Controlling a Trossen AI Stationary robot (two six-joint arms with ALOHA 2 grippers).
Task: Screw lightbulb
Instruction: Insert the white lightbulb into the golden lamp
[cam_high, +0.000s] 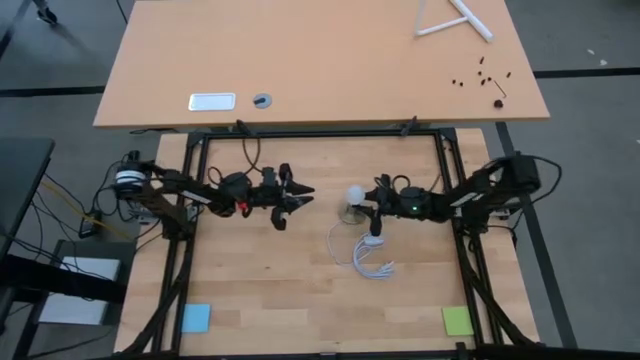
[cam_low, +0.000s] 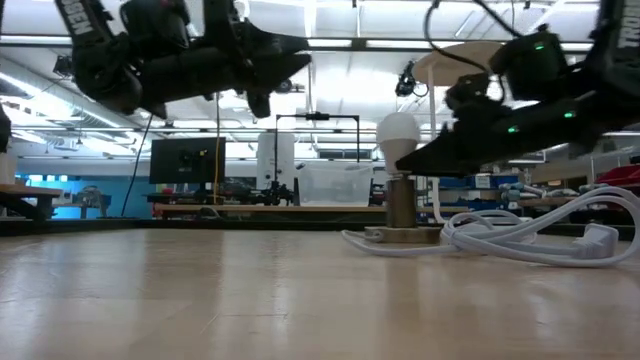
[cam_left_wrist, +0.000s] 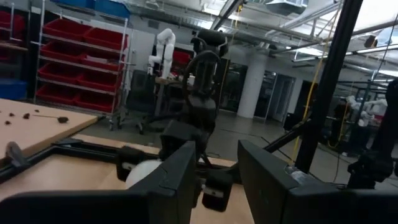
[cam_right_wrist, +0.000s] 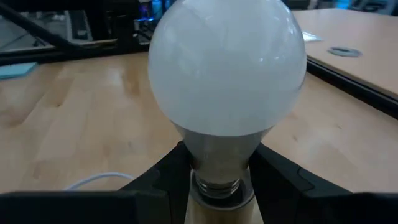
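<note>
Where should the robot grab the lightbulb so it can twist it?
Best at the lightbulb's narrow grey neck, from the side: it stands upright in the socket, and the round glass top looks slippery. The right gripper already has its jaws either side of that neck.

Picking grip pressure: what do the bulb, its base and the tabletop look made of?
The lightbulb: matte frosted white dome, glass or plastic, unclear which. Its grey collar has a dull satin look, with metal-looking threads below. The table shows pale wood grain with a soft sheen, so wood or laminate.
</note>
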